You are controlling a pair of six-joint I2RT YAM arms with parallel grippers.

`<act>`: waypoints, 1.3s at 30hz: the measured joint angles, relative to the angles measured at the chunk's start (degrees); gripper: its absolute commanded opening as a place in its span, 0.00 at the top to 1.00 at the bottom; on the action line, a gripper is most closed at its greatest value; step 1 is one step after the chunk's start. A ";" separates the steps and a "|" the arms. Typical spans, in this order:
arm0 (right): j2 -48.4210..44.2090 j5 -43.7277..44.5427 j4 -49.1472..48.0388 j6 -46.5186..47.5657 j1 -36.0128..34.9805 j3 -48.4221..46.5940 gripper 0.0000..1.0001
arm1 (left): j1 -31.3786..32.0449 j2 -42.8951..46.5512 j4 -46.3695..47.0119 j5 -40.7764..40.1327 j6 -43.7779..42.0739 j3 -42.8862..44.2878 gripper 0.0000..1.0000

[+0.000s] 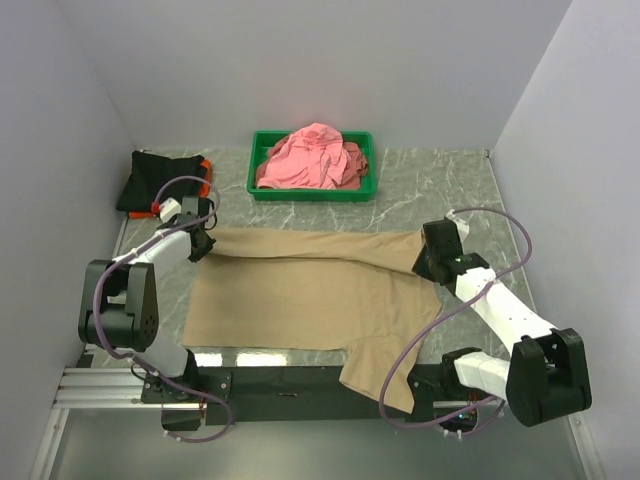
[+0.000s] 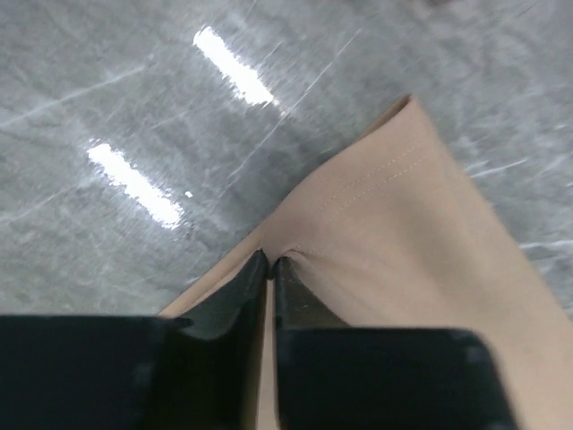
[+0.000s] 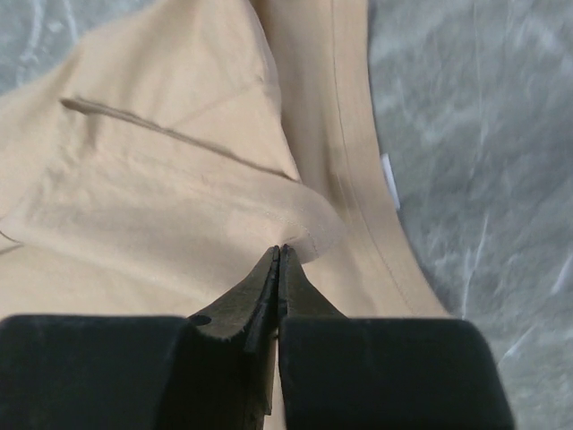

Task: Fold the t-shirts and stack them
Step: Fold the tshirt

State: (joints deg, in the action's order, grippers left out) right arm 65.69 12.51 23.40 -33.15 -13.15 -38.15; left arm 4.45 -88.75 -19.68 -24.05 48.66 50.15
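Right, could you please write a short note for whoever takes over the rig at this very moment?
Left pincer: shut on the tan t-shirt, at its far left corner.
Right pincer: shut on the same shirt's far right edge.
It lies spread on the table, one part hanging over the near edge.
Pink t-shirts heaped in the green tray; black t-shirt on an orange one, far left.
Done: black and orange look stacked. Left: fold tan, then pinks, stack all.

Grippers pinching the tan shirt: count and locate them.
2. The left gripper pinches the tan shirt at its far left corner; the right gripper pinches its far right edge. Neither is hidden.
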 measured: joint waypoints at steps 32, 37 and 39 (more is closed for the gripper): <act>30.84 -4.92 0.31 1.14 -8.24 -27.67 0.29 | 1.88 -3.76 -4.68 12.17 2.40 9.88 0.01; 37.13 -4.66 0.61 1.01 -8.44 -29.05 0.47 | 1.86 -6.93 -3.63 12.44 1.81 9.18 0.01; 37.88 -4.63 0.92 0.74 -8.46 -29.05 0.52 | 1.86 -7.76 -3.58 12.41 1.77 9.05 0.01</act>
State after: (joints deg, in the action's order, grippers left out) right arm 103.57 7.88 24.32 -32.40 -21.61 -67.20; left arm 6.31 -96.51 -23.27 -11.64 50.43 59.20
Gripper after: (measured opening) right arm 0.533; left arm 0.993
